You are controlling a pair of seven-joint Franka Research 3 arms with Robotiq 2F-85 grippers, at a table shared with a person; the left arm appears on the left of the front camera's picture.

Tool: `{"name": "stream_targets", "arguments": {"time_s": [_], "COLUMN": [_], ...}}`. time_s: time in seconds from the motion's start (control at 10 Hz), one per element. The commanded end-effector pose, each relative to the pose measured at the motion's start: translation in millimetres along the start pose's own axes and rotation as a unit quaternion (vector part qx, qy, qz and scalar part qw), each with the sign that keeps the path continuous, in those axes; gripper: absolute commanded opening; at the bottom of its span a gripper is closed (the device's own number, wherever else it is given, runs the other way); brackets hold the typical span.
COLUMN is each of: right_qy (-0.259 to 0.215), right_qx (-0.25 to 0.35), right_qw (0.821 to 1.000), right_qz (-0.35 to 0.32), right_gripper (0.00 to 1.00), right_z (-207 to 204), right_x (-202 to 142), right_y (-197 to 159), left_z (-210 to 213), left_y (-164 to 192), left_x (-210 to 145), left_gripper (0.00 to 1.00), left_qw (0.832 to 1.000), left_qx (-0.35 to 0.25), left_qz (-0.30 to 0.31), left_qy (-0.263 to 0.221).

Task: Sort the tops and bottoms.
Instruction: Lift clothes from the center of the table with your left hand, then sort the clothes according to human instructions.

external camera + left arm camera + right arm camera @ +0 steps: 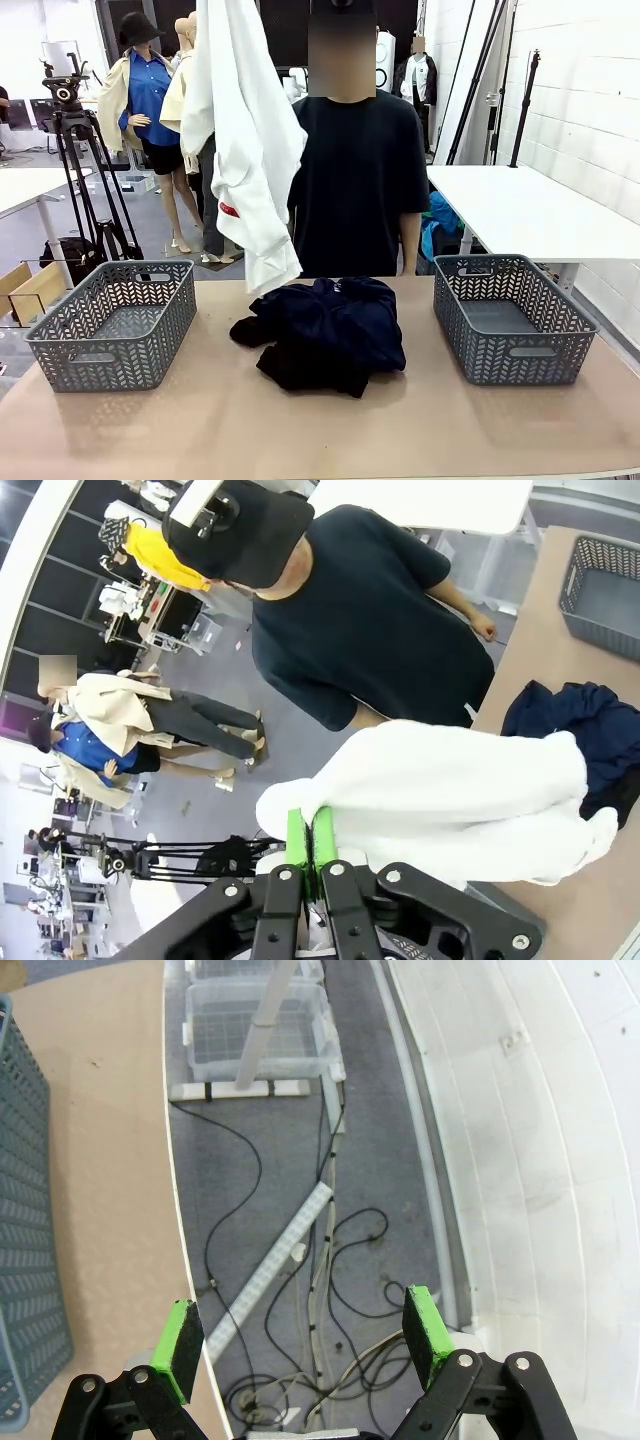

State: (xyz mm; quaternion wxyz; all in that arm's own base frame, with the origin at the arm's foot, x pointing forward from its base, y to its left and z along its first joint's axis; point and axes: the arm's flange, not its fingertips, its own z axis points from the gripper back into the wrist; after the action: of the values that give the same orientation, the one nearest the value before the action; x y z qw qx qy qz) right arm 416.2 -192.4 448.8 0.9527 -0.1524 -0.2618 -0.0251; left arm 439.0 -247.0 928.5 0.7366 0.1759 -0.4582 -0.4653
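The right gripper (303, 1345) is hanging with its green pads spread wide and gripping nothing, just past the edge of the table (100, 1110) beside the right basket (22, 1210), over grey floor (380, 1160) where black cables (345, 1250) are trailing. The left gripper (311, 845) is pressing its pads together on a fold of the top (450, 790), a soft, thick white cloth garment that is bunching into rounded folds below the fingers. From the front that top is dangling from above the picture's upper edge, draping long and loose with a small red mark low on it, its hem hanging just over the table's far edge left of centre. On the smooth tan table, the near edge is lying bare. The two baskets, grey plastic with a herringbone lattice and slot handles, are sitting at the left edge (150, 330) and the right edge. Between them, toward the far edge, the bottoms (330, 335) are lying in one crumpled heap, navy cloth on top and black cloth spilling out at the near and left sides. Behind the far edge a person (360, 180) in a black T-shirt is standing.
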Motion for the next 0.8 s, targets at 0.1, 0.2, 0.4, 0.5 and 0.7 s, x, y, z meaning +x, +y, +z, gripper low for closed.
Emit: {"name": "stream_targets", "arguments": {"time_s": [0.1, 0.2, 0.4, 0.5, 0.7], "right_qy": [0.001, 0.001, 0.001, 0.001, 0.001], "right_qx": [-0.001, -0.001, -0.001, -0.001, -0.001], "right_qw": [1.0, 1.0, 1.0, 1.0, 1.0], "right_qz": [0.003, 0.003, 0.003, 0.003, 0.003], "right_gripper": [1.0, 1.0, 1.0, 1.0, 1.0], "right_z": [-0.5, -0.5, -0.5, -0.5, -0.5], "right_x": [1.1, 1.1, 1.1, 1.1, 1.1], "right_y": [0.7, 0.7, 0.7, 0.7, 0.7], "left_z": [3.7, 3.7, 3.7, 3.7, 3.7], "left_y": [1.5, 1.5, 1.5, 1.5, 1.5], "left_x": [0.7, 0.7, 0.7, 0.7, 0.7], "left_gripper": [0.0, 0.0, 0.0, 0.0, 0.0], "left_qw": [1.0, 1.0, 1.0, 1.0, 1.0], "left_qx": [0.004, 0.004, 0.004, 0.004, 0.004], "left_qz": [-0.006, -0.006, -0.006, -0.006, -0.006], "left_qy": [-0.004, -0.004, -0.004, -0.004, -0.004]}}
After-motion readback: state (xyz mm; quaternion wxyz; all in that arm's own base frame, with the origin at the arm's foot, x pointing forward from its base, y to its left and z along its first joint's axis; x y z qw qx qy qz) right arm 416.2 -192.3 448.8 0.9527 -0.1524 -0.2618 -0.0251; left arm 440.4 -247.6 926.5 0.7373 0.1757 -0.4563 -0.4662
